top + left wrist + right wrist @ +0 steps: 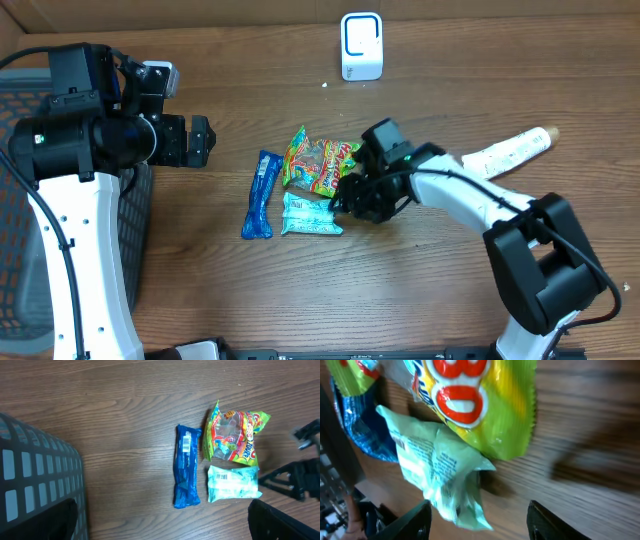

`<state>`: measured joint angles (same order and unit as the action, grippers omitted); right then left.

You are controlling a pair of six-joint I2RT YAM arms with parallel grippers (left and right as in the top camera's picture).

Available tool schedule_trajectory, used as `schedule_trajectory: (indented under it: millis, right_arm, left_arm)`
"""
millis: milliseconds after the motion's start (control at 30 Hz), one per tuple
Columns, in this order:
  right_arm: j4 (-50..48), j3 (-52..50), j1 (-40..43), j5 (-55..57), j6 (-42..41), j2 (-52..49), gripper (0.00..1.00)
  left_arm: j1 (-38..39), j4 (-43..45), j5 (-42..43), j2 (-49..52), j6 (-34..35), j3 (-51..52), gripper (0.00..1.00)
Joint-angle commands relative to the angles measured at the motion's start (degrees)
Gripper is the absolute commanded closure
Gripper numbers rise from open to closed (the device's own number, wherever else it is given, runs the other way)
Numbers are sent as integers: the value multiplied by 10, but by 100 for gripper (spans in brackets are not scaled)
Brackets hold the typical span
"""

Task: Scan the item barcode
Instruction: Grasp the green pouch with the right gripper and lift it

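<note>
Nothing is scanned yet: the mint-green packet [310, 215] lies flat, well apart from the white scanner [361, 46]. The right gripper [340, 205] straddles its end, jaws apart, not gripping. The left gripper [205, 140], also far from the scanner, gapes wide and empty.

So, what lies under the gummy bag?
The edge of the bag seems to overlap the mint packet; beside it are the blue bar and the right gripper. Anything directly beneath is covered.

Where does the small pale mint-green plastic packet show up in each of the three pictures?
Overhead: the mint-green packet lies mid-table.
Left wrist: right of centre, below the yellow-green candy bag.
Right wrist: left of centre, filling the lower half.
Shared landmark: that candy bag, right beside it in every view.
</note>
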<state>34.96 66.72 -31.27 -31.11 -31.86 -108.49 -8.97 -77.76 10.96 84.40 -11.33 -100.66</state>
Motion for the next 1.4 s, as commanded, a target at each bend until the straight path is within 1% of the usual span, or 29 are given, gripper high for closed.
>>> schedule_trajectory:
  millis: [0,67,167,267,367,500,533,633,667,800,867,1033,1100,1233,1300,1367]
  right_arm:
    - [-44,-23,-15,4,-85,11,39]
    - [-69,-28,-18,8,-104,10,39]
    - [-99,-37,-30,22,-131,10,47]
    - [-123,-43,-43,40,-150,8,49]
    - [-137,-45,-51,54,-165,1,51]
    - [-142,-45,-52,57,-192,-17,56]
    - [-141,-45,-52,50,-192,-22,61]
    - [-137,-44,-50,42,-189,-22,92]
    - [-137,-44,-49,35,-184,-21,96]
    - [-134,-42,-29,-22,-114,-6,96]
    - [-117,-41,-16,-27,-77,14,96]
    - [-70,-40,9,-24,104,89,96]
    - [-32,-40,24,28,142,120,96]
    - [13,-40,57,134,200,149,96]
    - [20,-44,71,215,202,145,96]
    - [18,-50,78,256,202,140,96]
  left_arm:
    - [0,0,5,0,-3,-4,0]
    - [0,0,5,0,-3,-4,0]
    - [0,0,5,0,-3,-4,0]
    - [0,0,5,0,-3,-4,0]
    - [0,0,5,0,-3,-4,0]
    - [0,0,5,0,-3,-4,0]
    - [0,0,5,0,-3,-4,0]
    - [0,0,5,0,-3,-4,0]
    - [0,0,5,0,-3,-4,0]
    - [0,0,5,0,-3,-4,0]
    - [0,0,5,0,-3,-4,0]
    - [0,0,5,0,-3,-4,0]
    - [0,0,5,0,-3,-4,0]
    - [0,0,5,0,-3,-4,0]
    - [0,0,5,0,-3,-4,0]
    - [0,0,5,0,-3,-4,0]
